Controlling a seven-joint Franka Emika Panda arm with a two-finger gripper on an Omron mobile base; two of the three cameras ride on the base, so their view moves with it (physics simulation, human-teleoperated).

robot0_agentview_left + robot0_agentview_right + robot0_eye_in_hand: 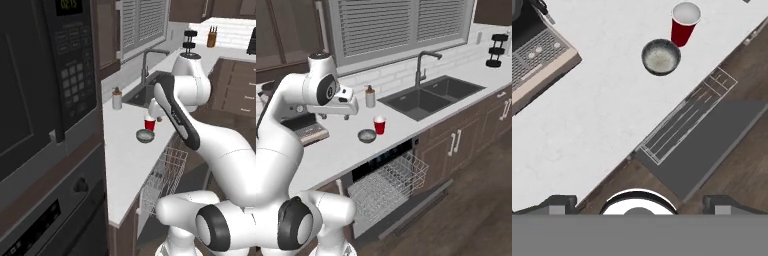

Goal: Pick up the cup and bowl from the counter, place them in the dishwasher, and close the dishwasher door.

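The red cup (379, 125) (149, 123) stands upright on the pale counter (331, 150), white inside showing. Just left of it sits the grey bowl (367, 135) (145, 135), close beside the cup. In the hand view the bowl (661, 56) and the cup (684, 25) lie at the top. My gripper (334, 116) hangs open above the counter, up and to the left of the bowl, holding nothing; its fingertips (559, 202) stand wide apart. Below the counter edge the dishwasher is open, its white wire rack (386, 185) (167, 172) pulled out over the lowered dishwasher door (416, 210) (712, 145).
A pale bottle with a brown cap (370, 96) stands behind the cup. The dark sink (426, 97) and faucet (420, 67) lie to the right. A coffee machine (303, 129) (537, 55) sits left on the counter. A black oven and microwave (45, 100) flank the counter's near end.
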